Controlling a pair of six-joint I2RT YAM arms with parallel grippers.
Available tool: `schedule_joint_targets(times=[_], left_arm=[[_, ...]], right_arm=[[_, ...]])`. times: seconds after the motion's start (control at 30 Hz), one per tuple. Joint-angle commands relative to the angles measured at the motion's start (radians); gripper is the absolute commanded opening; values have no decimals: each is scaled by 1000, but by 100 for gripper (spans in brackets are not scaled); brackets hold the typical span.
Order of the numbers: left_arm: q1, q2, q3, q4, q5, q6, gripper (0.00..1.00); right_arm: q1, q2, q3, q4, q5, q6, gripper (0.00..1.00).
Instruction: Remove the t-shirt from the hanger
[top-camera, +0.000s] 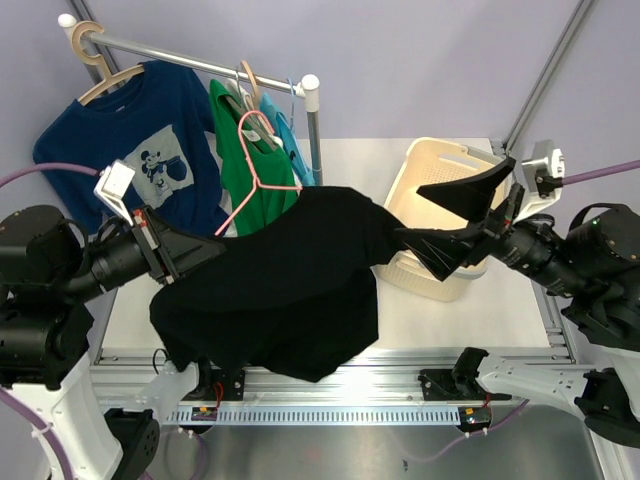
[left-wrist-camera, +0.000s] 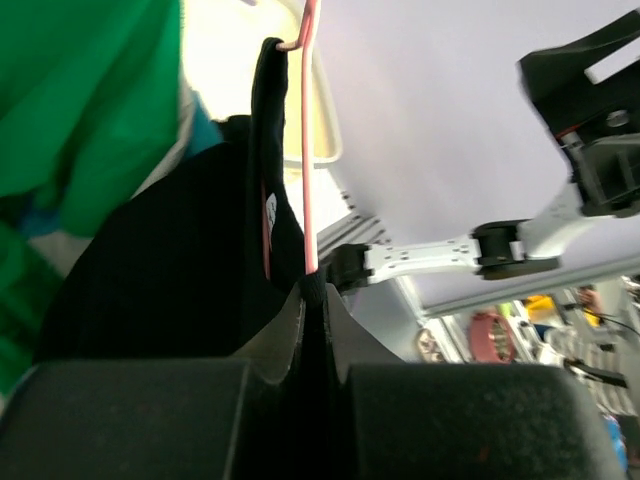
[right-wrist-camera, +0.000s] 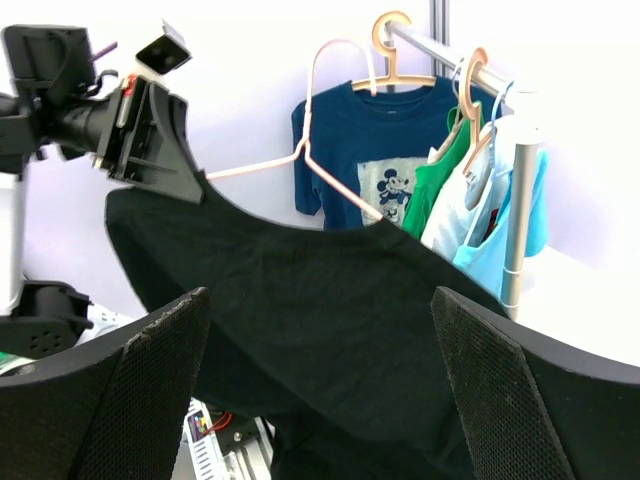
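The left gripper (top-camera: 205, 250) is clamping its jaws on the black t-shirt (top-camera: 290, 290) draping the pink hanger (top-camera: 262, 165); the right gripper (top-camera: 410, 212) jaws are standing wide apart.

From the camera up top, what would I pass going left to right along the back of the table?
blue t-shirt → green t-shirt → white basket

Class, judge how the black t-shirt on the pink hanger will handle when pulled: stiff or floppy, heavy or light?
Probably floppy: the black t-shirt sags below the pink hanger. Likely light: the shut left gripper alone holds hanger and shirt up. Pulled by the open right gripper, it would probably stretch and drape, not slide stiffly.
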Motion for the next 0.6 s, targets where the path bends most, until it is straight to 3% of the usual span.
schedule_joint_targets(times=[0.0, 0.33, 0.47, 0.57], left_arm=[[-12, -53, 11, -67, -120, 86, 0], [-12, 0, 54, -148, -338, 115, 0], [-12, -3, 41, -142, -324, 112, 0], [-14, -9, 49, -146, -407, 121, 0]], right_arm=[[7, -2, -13, 95, -11, 22, 98], [7, 19, -4, 106, 7, 28, 98], [8, 13, 2, 95, 16, 17, 98], [7, 13, 1, 95, 25, 10, 98]])
